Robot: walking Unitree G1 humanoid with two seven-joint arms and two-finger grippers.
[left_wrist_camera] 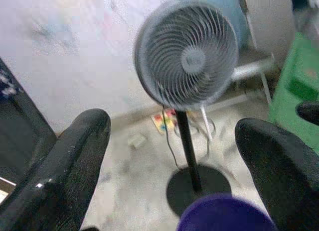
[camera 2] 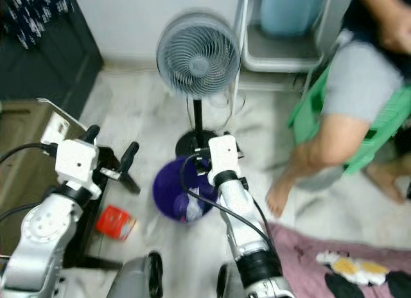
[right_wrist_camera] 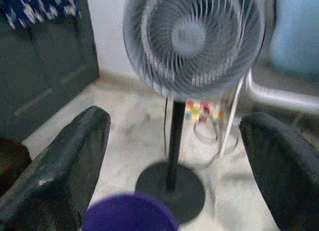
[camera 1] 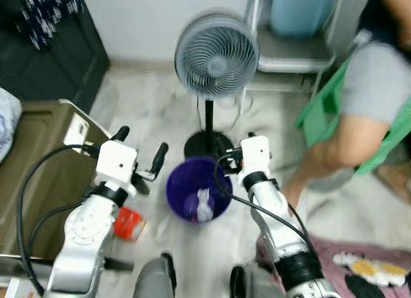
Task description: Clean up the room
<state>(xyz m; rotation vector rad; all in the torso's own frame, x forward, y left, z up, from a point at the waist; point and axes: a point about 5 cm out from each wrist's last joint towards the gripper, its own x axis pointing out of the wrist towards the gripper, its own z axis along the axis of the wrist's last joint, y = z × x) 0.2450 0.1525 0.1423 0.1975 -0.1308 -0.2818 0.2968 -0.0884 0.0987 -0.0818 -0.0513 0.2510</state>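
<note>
Here, with the left gripper (camera 1: 140, 146) and right gripper (right_wrist_camera: 179, 156) both spread wide and empty above the purple bin (camera 1: 198, 189), I'd lower the left toward the red packet (camera 1: 129, 223) on the floor beside it.

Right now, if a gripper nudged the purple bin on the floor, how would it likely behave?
The purple bin looks like thin plastic holding only a scrap of clear wrapper, so it is probably light and would slide on the smooth floor. Its open round shape suggests it might tip if pushed at the rim. It sits against the fan base, which could stop it.
</note>
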